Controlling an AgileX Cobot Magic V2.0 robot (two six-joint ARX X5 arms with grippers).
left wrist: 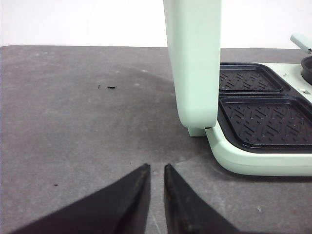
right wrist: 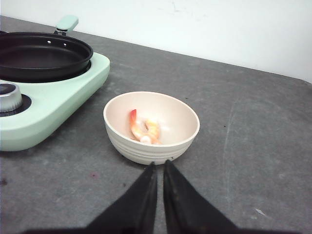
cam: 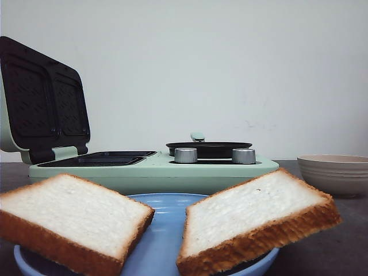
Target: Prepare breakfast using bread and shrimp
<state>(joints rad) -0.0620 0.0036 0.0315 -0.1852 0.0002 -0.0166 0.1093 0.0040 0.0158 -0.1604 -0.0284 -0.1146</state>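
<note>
Front view is showing two bread slices (cam: 75, 221) (cam: 253, 215) leaning on the blue plate's rim (cam: 155, 253). The shrimp (right wrist: 144, 130) is lying inside the cream bowl (right wrist: 151, 146). The left gripper (left wrist: 156, 183) and right gripper (right wrist: 160, 178) are each sitting nearly closed, holding nothing.

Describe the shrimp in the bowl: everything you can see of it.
The shrimp is a small curled piece, pale pinkish-cream along the body with a red-orange tail end pointing up the bowl's inner wall. It looks cooked and peeled, with a slight gloss. It lies loose on the bottom of the cream ribbed bowl, touching only the bowl's inside. Only the right wrist view shows it; in the front view the bowl's rim hides it. The right gripper sits short of the bowl, not touching it.
</note>
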